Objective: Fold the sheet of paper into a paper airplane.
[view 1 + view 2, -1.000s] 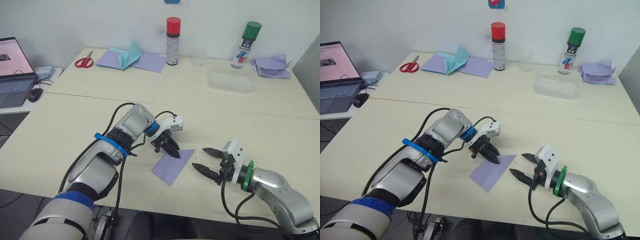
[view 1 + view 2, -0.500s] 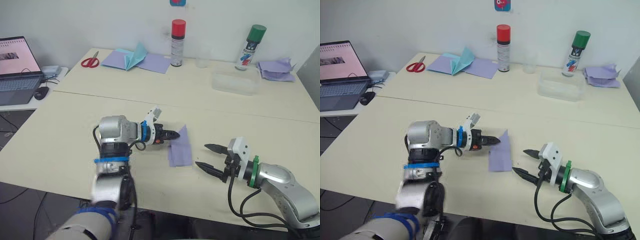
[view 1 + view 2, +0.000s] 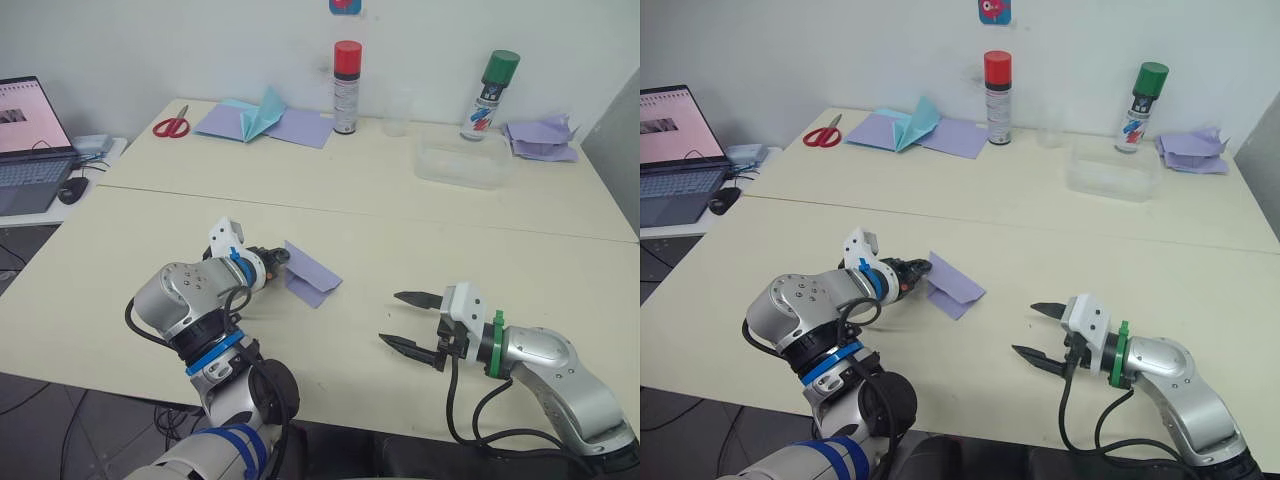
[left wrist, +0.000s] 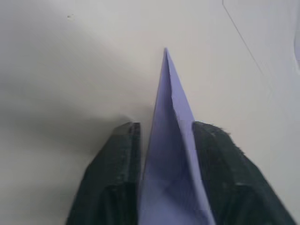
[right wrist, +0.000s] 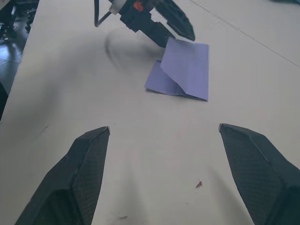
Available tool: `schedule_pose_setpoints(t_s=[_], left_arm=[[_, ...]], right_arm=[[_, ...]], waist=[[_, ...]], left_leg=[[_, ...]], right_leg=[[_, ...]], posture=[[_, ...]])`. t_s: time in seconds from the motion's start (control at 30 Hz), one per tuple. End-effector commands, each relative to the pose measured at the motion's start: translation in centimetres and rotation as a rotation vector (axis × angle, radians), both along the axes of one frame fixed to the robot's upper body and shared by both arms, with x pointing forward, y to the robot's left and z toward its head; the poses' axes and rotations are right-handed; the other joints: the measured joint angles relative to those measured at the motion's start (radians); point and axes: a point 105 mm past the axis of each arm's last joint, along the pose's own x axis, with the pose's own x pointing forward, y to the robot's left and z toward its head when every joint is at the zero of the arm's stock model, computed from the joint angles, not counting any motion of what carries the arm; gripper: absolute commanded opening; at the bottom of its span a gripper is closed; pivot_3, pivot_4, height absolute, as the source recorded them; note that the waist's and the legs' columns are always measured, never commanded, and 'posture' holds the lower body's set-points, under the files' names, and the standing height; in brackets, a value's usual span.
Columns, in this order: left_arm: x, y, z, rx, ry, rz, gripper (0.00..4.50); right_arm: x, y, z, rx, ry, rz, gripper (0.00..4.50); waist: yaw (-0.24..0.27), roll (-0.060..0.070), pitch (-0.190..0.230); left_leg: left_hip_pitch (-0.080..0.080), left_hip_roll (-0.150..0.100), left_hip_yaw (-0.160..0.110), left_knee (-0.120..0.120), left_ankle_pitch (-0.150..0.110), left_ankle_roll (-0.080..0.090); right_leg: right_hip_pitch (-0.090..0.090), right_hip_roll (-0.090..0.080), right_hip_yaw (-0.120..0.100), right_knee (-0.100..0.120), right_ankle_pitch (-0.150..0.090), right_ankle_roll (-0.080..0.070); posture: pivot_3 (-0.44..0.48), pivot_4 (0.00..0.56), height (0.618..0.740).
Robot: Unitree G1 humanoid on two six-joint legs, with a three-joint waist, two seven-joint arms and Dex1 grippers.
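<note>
Since a second ago, left pincer is swinging round toward the robot's left, moving the folded sheet of paper away from the right pincer. Left pincer: fingers are parted on either side of the lavender sheet, which is lying on the table. Right pincer: spread wide, gripping nothing, hovering low over the table, well apart from the sheet. Far edge of table: red scissors, purple sheets with a teal peaked piece, red-capped spray can, green-capped spray can, clear container, heap of purple papers. Laptop is sitting on a side desk.
</note>
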Motion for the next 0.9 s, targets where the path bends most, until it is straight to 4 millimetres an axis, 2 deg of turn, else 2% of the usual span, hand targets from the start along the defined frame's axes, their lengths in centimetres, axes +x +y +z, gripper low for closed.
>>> schedule_pose_setpoints(t_s=[0.03, 0.17, 0.2, 0.33, 0.4, 0.5, 0.6, 0.63, 0.73, 0.83, 0.9], left_arm=[[-1.3, -5.9, 0.0, -0.129, -0.032, -0.148, 3.27], [-1.9, -3.0, 0.8, -0.071, -0.125, -0.181, 4.49], [-2.2, -2.6, 1.1, -0.061, -0.143, -0.200, 4.49], [-4.2, 1.3, 3.3, 0.059, -0.237, -0.358, 4.49], [-5.6, 2.9, 4.5, 0.167, -0.262, -0.459, 4.49], [-7.5, 4.4, 6.1, 0.367, -0.354, -0.606, 4.49], [-8.6, 5.7, 4.9, 0.618, -0.493, -0.831, 4.49], [-8.2, 6.1, 4.5, 0.728, -0.614, -0.918, 4.49], [-7.4, 6.3, 3.7, 0.881, -0.872, -1.067, 4.49], [-6.6, 6.5, 2.2, 1.021, -0.958, -1.209, 4.49], [-5.4, 6.1, 2.9, 0.993, -1.010, -1.169, 4.49]], right_arm=[[0.4, 0.8, 0.2, 0.006, -0.048, 0.020, 3.91], [1.1, 1.7, 0.1, 0.023, -0.056, 0.031, 3.91], [1.1, 1.8, 0.1, 0.026, -0.058, 0.033, 3.91], [1.7, 3.0, -0.1, 0.039, -0.067, 0.045, 3.91], [2.1, 3.6, -0.2, 0.050, -0.068, 0.042, 3.91], [2.7, 4.3, 0.0, 0.065, -0.082, 0.027, 3.91], [3.2, 4.8, 0.1, 0.069, -0.099, 0.018, 3.91], [3.4, 5.1, 0.1, 0.070, -0.107, 0.019, 3.91], [4.0, 5.6, 0.1, 0.071, -0.121, 0.023, 3.91], [4.6, 6.2, -0.1, 0.060, -0.135, 0.027, 3.91], [5.3, 6.7, -0.4, 0.035, -0.144, 0.001, 3.91]], waist=[[0.000, 0.000, 0.000], [-0.001, 0.000, 0.000], [0.000, 0.000, 0.000], [-0.009, 0.000, 0.000], [-0.010, -0.001, 0.001], [-0.009, 0.002, 0.002], [-0.007, 0.007, 0.005], [-0.003, 0.010, 0.005], [0.011, 0.011, 0.007], [0.013, 0.010, 0.007], [0.010, 0.010, 0.007]], left_leg=[[0.000, 0.000, 0.000, 0.000, 0.000, 0.000], [0.000, 0.001, 0.000, -0.001, 0.000, -0.001], [0.001, 0.001, 0.000, -0.001, 0.000, -0.001], [0.001, 0.003, -0.001, -0.001, 0.000, -0.001], [0.003, 0.007, -0.005, -0.003, 0.001, -0.007], [0.009, 0.006, -0.008, -0.010, 0.003, -0.012], [0.010, 0.006, -0.007, -0.012, 0.004, -0.014], [0.011, 0.005, -0.007, -0.013, 0.004, -0.014], [0.009, 0.004, -0.003, -0.013, 0.004, -0.014], [0.008, 0.005, -0.002, -0.012, 0.002, -0.009], [0.008, 0.006, -0.001, -0.012, 0.002, -0.009]], right_leg=[[0.000, 0.000, 0.000, 0.000, 0.000, 0.000], [0.000, 0.000, 0.000, 0.000, 0.000, 0.000], [0.000, 0.000, -0.001, 0.000, 0.000, 0.000], [-0.002, 0.000, -0.004, 0.001, 0.000, 0.000], [-0.003, -0.001, -0.015, 0.002, 0.000, 0.000], [-0.001, -0.001, -0.018, 0.002, 0.000, 0.000], [-0.001, -0.001, -0.017, 0.001, 0.000, -0.001], [-0.001, -0.001, -0.018, 0.000, 0.000, -0.001], [-0.001, -0.002, -0.018, -0.003, -0.010, -0.028], [-0.001, -0.001, -0.017, -0.002, -0.011, -0.031], [-0.002, 0.000, -0.016, -0.002, -0.011, -0.031]], posture=[[0.000, 0.150, 0.740], [0.000, 0.150, 0.740], [0.000, 0.150, 0.740], [0.000, 0.150, 0.740], [0.000, 0.150, 0.740], [0.000, 0.150, 0.740], [0.000, 0.150, 0.740], [0.000, 0.150, 0.740], [0.000, 0.150, 0.740], [0.000, 0.150, 0.740], [0.000, 0.150, 0.740]])
